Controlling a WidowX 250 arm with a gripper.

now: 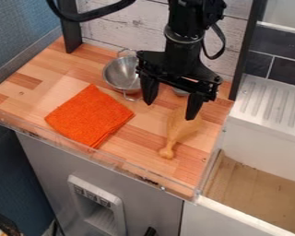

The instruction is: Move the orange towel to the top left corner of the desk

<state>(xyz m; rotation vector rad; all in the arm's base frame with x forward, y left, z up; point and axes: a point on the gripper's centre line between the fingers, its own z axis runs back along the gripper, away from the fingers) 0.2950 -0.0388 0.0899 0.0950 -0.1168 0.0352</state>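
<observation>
Here, a folded orange towel (pixel 90 115) lies flat on the left part of the wooden desk (pixel 196 173), near its front edge. Just behind it sits a metal bowl (pixel 118 73) with wire handles. The black gripper (pixel 171 99) hangs above the desk, right of the towel, released, its two fingers spread apart. A tan drumstick (pixel 178 131) lies farther right, near the sink (pixel 255 124).

Narrow gap between towel (pixel 90 115) and bowl (pixel 118 74)
</observation>
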